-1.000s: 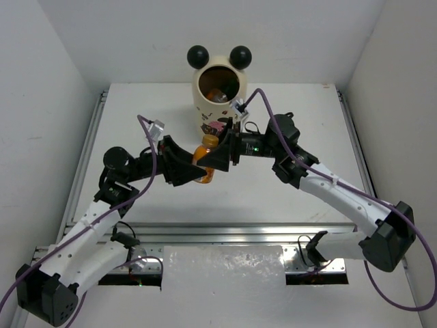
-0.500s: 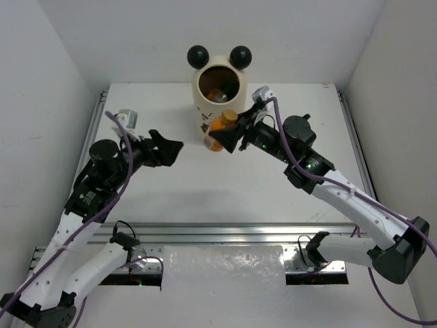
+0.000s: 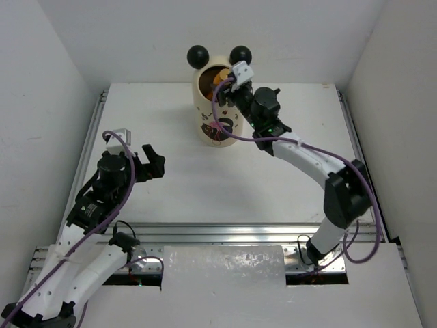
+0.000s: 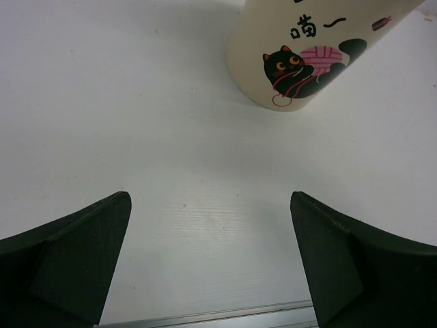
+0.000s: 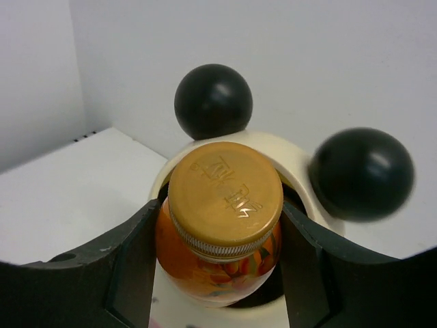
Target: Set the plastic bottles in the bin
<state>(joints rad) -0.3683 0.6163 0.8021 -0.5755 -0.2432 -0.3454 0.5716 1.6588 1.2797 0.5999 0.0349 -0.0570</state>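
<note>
An orange plastic bottle (image 5: 225,195) with a gold cap sits between my right gripper's (image 5: 218,242) fingers, which are shut on its body. It hangs over the mouth of the cream bin (image 5: 295,161), just in front of the two black ball ears. From above, the right gripper (image 3: 229,86) and the orange bottle (image 3: 220,77) are over the bin (image 3: 217,124) opening. My left gripper (image 3: 156,164) stands open and holds nothing, well above the table at the left. In the left wrist view the left gripper (image 4: 210,260) faces the bin's (image 4: 307,48) cat-printed base.
A metal rail (image 3: 225,232) runs along the near edge of the white table. White walls close in the left, back and right sides. The right arm stretches diagonally from the near right to the bin.
The left gripper let go of the orange bottle, opened wide and drew back to the left. The right gripper carried the bottle back to over the bin's mouth.
</note>
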